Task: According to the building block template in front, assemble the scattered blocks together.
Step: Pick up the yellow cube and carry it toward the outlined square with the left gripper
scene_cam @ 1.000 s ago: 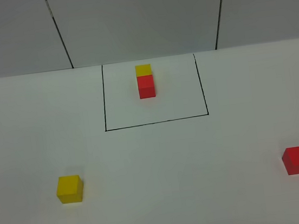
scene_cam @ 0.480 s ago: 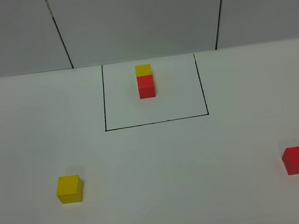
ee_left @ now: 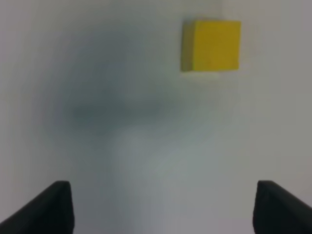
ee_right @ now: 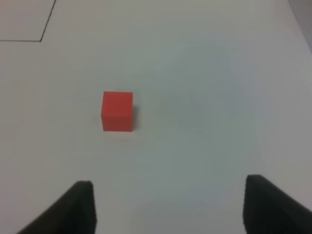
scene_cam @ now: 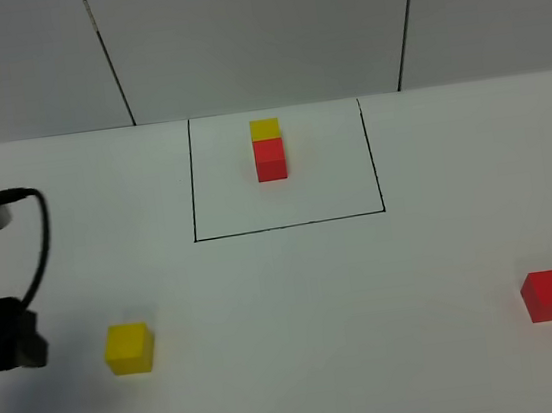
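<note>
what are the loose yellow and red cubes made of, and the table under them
Yellow cube: probably painted wood or solid plastic; even opaque colour, sharp edges, matte faces with no glare. Red cube: same look, likely the same material. Table: smooth white matte surface, maybe laminate or a paper sheet; no grain shows.

No writing, label, brand, number or sign can be read anywhere in these views.
</note>
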`<state>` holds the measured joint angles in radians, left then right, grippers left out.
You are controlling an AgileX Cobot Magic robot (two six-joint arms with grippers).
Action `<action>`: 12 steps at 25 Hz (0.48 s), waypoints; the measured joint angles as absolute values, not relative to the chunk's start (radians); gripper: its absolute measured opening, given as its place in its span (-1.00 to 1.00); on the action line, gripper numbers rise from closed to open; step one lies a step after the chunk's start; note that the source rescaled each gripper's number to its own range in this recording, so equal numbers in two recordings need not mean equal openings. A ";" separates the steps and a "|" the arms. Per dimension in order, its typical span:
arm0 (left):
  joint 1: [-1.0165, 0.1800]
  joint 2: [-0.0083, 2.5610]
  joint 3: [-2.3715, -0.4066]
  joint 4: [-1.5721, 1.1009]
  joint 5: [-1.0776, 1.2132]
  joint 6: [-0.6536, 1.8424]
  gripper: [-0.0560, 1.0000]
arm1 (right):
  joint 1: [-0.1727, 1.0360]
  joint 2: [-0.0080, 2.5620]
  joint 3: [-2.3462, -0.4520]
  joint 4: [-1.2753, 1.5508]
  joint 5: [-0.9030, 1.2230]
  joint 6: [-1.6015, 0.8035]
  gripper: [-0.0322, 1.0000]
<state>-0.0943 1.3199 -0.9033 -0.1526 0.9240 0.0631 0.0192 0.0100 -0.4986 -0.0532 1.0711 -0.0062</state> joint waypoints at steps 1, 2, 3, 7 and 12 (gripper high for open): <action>-0.139 1.370 -0.931 -0.138 0.923 0.052 0.53 | 0.019 0.010 -0.499 -0.053 1.071 -0.006 -0.26; -0.179 1.410 -0.956 -0.111 0.922 0.026 0.53 | 0.019 0.010 -0.499 -0.053 1.071 -0.006 -0.26; -0.213 1.454 -0.975 -0.077 0.922 -0.014 0.53 | 0.019 0.010 -0.499 -0.053 1.071 -0.006 -0.26; -0.270 1.592 -1.044 0.021 0.908 -0.179 0.53 | 0.019 0.010 -0.499 -0.053 1.071 -0.006 -0.26; -0.275 1.690 -1.075 -0.025 0.834 -0.212 0.53 | 0.019 0.010 -0.499 -0.053 1.071 -0.006 -0.26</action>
<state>-0.2752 1.6903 -1.0754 -0.0252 0.8339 -0.2123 0.0192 0.0100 -0.4986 -0.0532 1.0711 -0.0062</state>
